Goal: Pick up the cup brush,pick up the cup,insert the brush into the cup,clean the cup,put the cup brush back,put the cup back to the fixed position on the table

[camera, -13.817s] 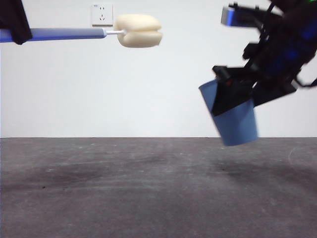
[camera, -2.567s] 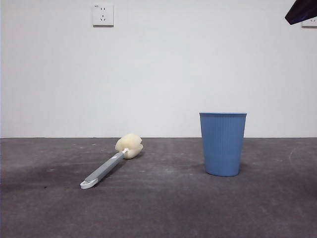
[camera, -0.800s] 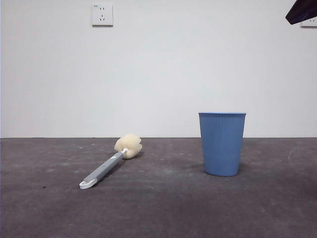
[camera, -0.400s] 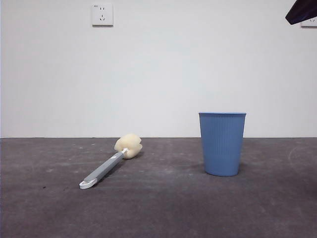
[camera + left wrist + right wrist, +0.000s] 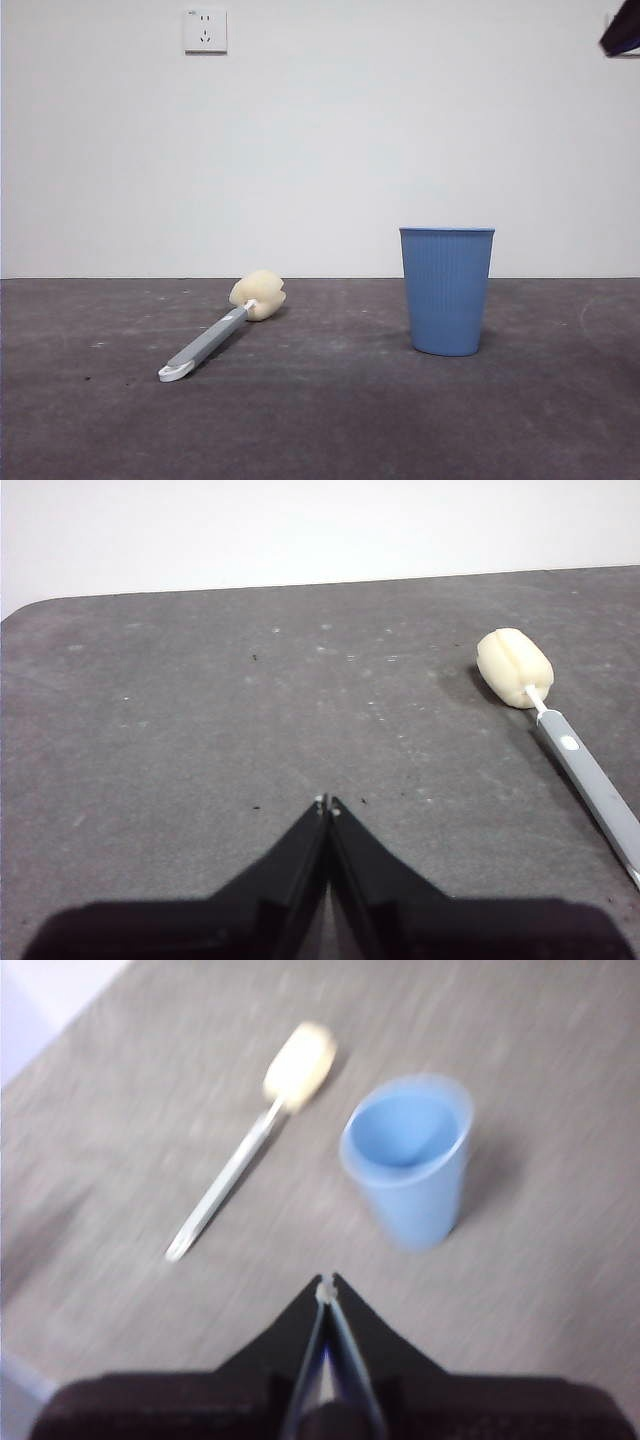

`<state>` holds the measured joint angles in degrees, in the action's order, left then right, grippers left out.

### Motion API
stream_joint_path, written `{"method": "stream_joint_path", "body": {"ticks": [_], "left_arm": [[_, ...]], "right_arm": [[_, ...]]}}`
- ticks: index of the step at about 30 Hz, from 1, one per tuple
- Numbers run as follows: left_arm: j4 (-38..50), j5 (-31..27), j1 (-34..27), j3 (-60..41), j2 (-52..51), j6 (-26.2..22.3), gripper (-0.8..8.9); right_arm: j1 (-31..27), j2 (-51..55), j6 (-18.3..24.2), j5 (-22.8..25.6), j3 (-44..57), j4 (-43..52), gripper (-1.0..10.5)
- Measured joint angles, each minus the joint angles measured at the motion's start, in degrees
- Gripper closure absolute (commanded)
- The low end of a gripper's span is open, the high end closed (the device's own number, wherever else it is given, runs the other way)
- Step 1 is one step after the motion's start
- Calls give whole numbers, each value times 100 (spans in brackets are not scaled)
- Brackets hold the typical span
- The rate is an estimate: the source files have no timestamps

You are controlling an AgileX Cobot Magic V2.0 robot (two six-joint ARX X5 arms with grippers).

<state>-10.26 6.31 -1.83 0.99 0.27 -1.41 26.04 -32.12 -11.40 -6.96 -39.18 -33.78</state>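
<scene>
Dark grey table lay bare around two things: one brush and one cup, well apart from each other, with open surface between them and on every side. The cup stood upright on its base; the brush lay flat, its cream sponge head toward the back wall and its white looped tip toward the front.

The left gripper hung above the table with its two jaws pressed tip to tip and nothing between them. The brush lay off to one side of it, well clear, its handle running out of that view. Ahead of this gripper the table stretched empty to its far edge, where a rounded corner met the white wall.

The right gripper was high above the table, jaws closed together and holding nothing; its view was blurred. Beyond its tips stood the cup, mouth up, with the brush to the left of it. In the front view only one black tip showed, at a top corner
</scene>
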Motion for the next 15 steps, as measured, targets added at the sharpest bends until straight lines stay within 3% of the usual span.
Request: {"method": "stream_joint_path", "body": {"ticks": [3,8,15], "left_arm": [[0,0,0,0,0,0,817],[0,-13,0,0,0,0,817],[0,-13,0,0,0,2,817]], "right_arm": [[-728,313,341,-210,269,372,946],[-1858,1012,533,-317,1117,1290,946],[-2540,2098,619,-452,2398,2264,946]]}}
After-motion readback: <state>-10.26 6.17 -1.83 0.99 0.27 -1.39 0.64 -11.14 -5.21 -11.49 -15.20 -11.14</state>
